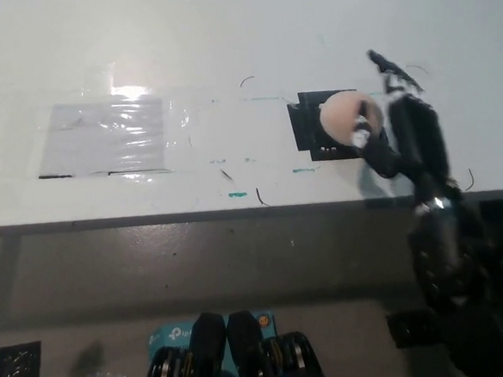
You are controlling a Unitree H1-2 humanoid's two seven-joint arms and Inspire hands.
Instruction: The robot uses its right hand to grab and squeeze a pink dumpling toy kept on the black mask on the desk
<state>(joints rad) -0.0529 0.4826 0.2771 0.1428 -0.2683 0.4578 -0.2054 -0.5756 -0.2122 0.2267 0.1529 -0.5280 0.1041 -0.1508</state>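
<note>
White desk (245, 33): right hand (402, 130) splayed beside dumpling toy (341, 114).

Desk (245, 33): white top, grey front edge along the near side. Surface carries short teal marks (234, 193) and thin black squiggles near the middle and right.

Plastic sheet (108, 135), left: clear and glossy, showing pale grey, with a bright white glare spot at its far edge and a thin black line along its near edge.

Mask (312, 128), right: black, square, with small white dots near its near edge.

Toy (341, 115): pale pink, plain.

Right hand (402, 134): black, with small white markings on the fingers (389, 69).
</note>
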